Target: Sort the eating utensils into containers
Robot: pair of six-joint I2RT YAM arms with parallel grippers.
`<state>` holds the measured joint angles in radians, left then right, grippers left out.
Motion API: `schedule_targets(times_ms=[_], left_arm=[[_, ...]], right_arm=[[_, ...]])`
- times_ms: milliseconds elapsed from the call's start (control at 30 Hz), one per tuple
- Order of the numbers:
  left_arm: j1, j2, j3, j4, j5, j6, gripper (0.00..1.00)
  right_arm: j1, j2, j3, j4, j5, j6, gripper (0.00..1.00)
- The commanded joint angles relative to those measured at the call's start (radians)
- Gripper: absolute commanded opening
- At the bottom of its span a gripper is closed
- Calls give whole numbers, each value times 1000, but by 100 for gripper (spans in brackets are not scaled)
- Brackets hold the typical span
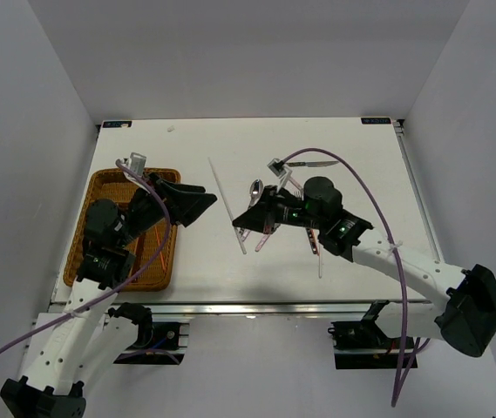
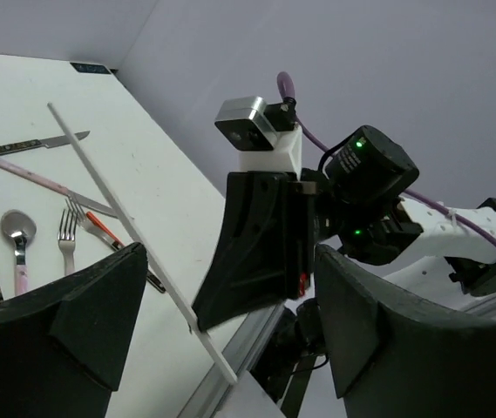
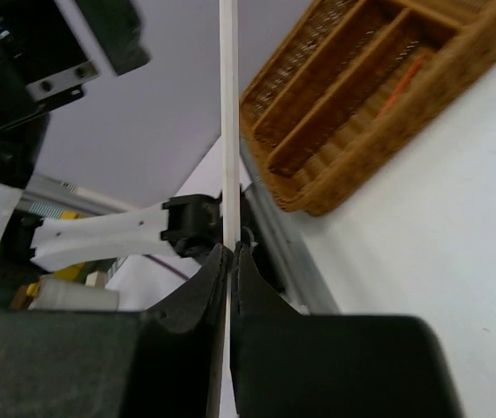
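Two arms over the bench [image 1: 361,144], and the action is on the right. The right end effector [image 3: 228,254] is clamped onto a white chopstick [image 3: 227,104], fingers pressed flat against it toward its near end. The stick runs long across mid-bench, between the wicker tray [image 1: 79,248] on the left and the loose cutlery. Whether it touches the surface, I cannot tell. The left end effector [image 1: 197,205] hovers just past the tray's right rim, jaws spread wide, nothing in them, facing its partner. Inside the tray, a red chopstick [image 3: 402,83] lies in one long slot. Out on the bench there's a pink-handled spoon [image 2: 18,228], a fork [image 2: 67,232] beside it, and a dark-handled knife [image 2: 30,146] farther back.
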<state>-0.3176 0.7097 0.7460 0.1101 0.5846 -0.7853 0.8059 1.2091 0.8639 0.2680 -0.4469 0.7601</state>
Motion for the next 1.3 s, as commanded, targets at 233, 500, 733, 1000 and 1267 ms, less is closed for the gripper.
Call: schedule_targets(times_ms=[233, 500, 733, 1000, 1267], left_arm=[[-5, 27, 39, -104, -43, 61, 71], [-5, 25, 49, -118, -29, 49, 35], [-5, 86, 130, -255, -52, 137, 0], [-5, 134, 354, -722, -525, 349, 0], [-5, 264, 486, -1052, -1117, 503, 0]], right_arm=[[125, 64, 118, 89, 63, 5, 0], [174, 115, 168, 100, 60, -19, 0], [177, 54, 126, 152, 80, -44, 9], [50, -196, 11, -77, 298, -105, 89], [-59, -382, 47, -469, 608, -303, 89]])
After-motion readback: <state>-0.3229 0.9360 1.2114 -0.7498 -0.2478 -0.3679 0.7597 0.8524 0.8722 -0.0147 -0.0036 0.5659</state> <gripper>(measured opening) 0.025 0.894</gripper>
